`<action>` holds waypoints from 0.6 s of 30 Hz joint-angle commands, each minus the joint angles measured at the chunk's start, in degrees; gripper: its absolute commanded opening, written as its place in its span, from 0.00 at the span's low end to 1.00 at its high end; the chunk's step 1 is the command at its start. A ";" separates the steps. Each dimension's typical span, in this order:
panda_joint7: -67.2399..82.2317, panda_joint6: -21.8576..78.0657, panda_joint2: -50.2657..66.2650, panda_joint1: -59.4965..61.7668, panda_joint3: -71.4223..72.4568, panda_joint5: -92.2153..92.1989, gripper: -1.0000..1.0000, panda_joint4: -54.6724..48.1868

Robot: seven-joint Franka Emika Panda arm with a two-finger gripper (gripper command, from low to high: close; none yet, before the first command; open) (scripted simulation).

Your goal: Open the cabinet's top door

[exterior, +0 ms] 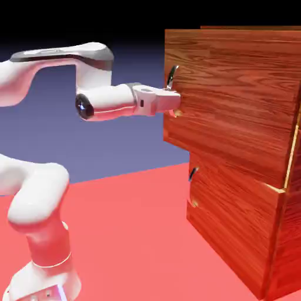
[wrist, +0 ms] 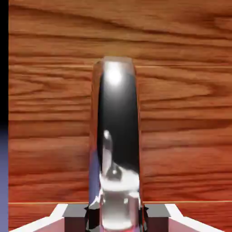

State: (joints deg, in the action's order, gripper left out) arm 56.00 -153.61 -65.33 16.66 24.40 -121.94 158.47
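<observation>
Two small grey fingertips of the white end effector point(wrist: 116, 217) are closed on the curved silver-grey metal handle point(wrist: 118, 122), which is set upright near the free edge of the large reddish-brown wood-grain upper door point(exterior: 235, 94). The handle's long axis is crossed by the level, outstretched white arm point(exterior: 111, 100), and a pull back toward the robot's base is probably called for.

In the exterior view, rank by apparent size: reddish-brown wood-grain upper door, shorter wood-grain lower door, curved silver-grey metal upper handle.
1. Reddish-brown wood-grain upper door
2. Shorter wood-grain lower door
3. Curved silver-grey metal upper handle
</observation>
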 commanded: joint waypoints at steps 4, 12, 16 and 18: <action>-4.12 3.23 -4.88 -4.52 -7.33 9.89 0.00 4.44; -12.22 12.65 -14.35 -6.91 -21.29 29.83 0.00 10.43; -15.11 19.41 -17.89 -5.59 -29.33 39.71 0.00 11.77; -16.04 22.98 -18.97 -4.69 -33.48 44.29 0.00 11.89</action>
State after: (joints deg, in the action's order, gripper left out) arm 39.97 -130.57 -84.31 11.97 -9.10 -77.62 170.36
